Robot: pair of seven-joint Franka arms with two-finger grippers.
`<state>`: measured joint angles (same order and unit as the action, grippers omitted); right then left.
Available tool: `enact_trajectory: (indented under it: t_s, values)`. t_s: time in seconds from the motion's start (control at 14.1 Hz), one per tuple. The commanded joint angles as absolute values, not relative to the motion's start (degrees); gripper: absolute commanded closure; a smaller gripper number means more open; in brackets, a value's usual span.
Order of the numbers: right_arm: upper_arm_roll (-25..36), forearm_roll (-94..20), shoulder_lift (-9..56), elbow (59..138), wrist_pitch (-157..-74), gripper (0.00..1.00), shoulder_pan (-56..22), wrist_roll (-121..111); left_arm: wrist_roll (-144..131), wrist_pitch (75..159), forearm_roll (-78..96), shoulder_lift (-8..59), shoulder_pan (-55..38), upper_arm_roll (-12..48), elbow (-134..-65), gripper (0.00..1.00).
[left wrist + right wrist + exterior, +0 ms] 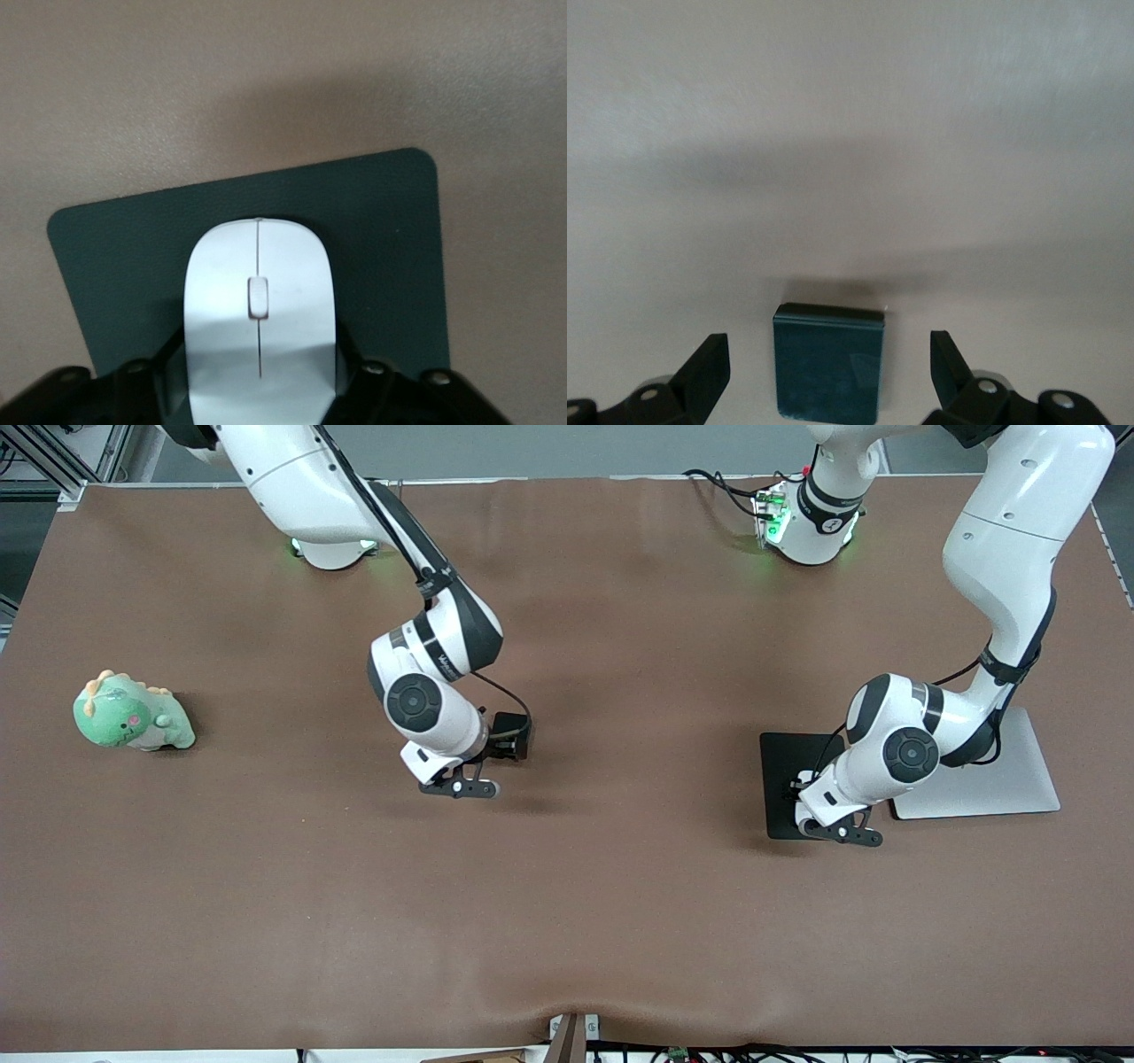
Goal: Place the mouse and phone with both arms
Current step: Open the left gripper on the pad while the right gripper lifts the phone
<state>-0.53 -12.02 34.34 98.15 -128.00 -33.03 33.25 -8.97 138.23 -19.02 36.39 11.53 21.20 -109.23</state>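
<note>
Over the flat black rectangular mat [784,779] at the left arm's end of the brown surface [620,921], the left tool [259,390] is opening around the glossy white oval mouse [259,310]. Mid-surface, the right tool [830,372], fingers [709,367] spread apart, straddles the small black rectangular phone [828,363] lying flat.

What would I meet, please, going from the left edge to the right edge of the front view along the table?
Green toy dinosaur → right claw → black mat → left claw → silver laptop.
</note>
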Motion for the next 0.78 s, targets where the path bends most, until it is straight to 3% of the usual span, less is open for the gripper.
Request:
enact_trajectory:
  t_s: [0.0,0.28,0.71]
  values:
    - [0.1,-11.5,36.1,98.1,-127.8,0.00,-34.4,37.7,-10.1,138.8,-20.7,36.6,12.4,21.5,-109.2,0.00]
    - [0.1,-11.3,36.0,101.1,-130.8,0.00,-36.1,40.9,-9.9,137.6,-20.7,33.3,12.4,21.7,-109.2,0.00]
    - [0.1,-11.2,35.6,104.9,-134.5,0.00,-37.8,41.2,-10.1,123.4,-20.3,24.4,12.0,24.8,-107.5,0.00]
